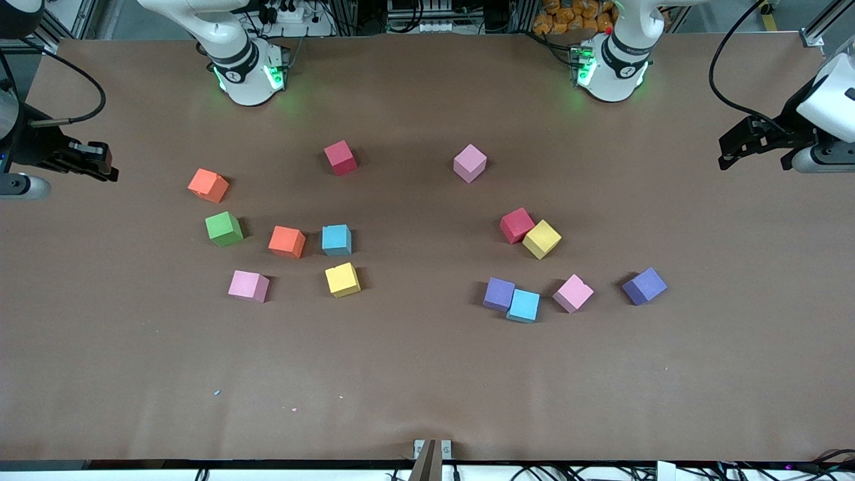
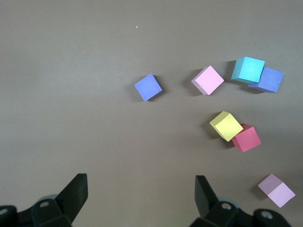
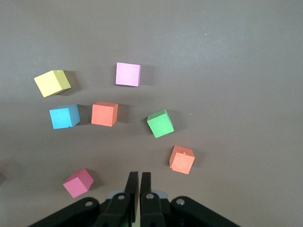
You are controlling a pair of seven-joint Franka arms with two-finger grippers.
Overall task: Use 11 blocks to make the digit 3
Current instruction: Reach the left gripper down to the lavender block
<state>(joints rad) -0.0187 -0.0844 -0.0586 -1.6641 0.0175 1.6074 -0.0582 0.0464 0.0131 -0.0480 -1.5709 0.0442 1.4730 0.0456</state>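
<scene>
Matte foam-like cubes lie scattered over the brown worktop (image 1: 427,374); we judge the 3 not yet begun, no bar laid. Nearest the camera sit a blue cube (image 1: 524,306) touching a purple one (image 1: 499,294), then a pink (image 1: 248,286) and a yellow (image 1: 343,280). Farther up, a red cube (image 1: 516,225) touches another yellow (image 1: 542,238), and the green one (image 1: 224,228) stays out. Both arms wait at the ends: left pincer (image 2: 139,189) spread wide, right pincer (image 3: 138,187) pressed together, empty.
</scene>
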